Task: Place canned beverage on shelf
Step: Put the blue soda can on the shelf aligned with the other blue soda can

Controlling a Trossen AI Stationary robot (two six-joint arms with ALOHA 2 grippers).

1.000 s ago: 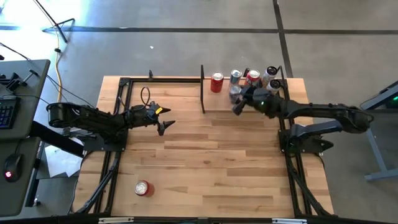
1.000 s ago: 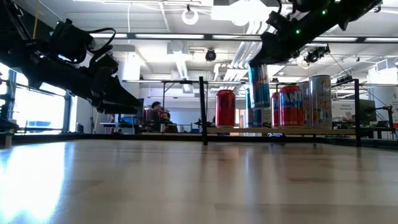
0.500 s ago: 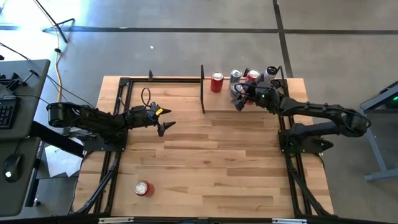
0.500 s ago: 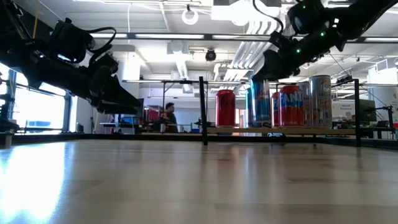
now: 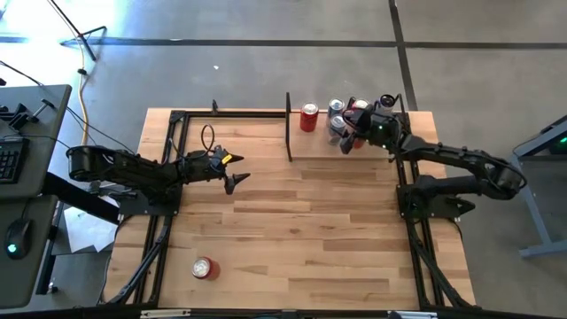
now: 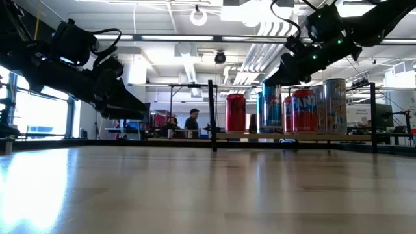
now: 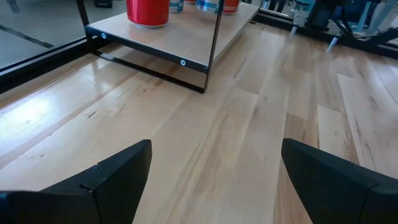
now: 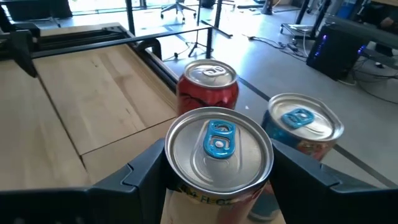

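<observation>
From above I can make out the held can (image 8: 217, 162): the right gripper (image 5: 347, 137) holds it at the upper right of the frame. The right wrist view shows it plainly: silver lid, blue tab, both fingers closed against its sides. In the low view it stands upright on or just over the shelf (image 6: 292, 137), a pale wood panel with black bars. Around it stand a red can (image 8: 208, 84), a blue-tabbed can (image 8: 301, 134) and others, crowding the shelf. The left gripper (image 5: 232, 180) waits at centre left, fingers spread wide and empty. Another red can (image 5: 204, 268) lies at the lower left.
</observation>
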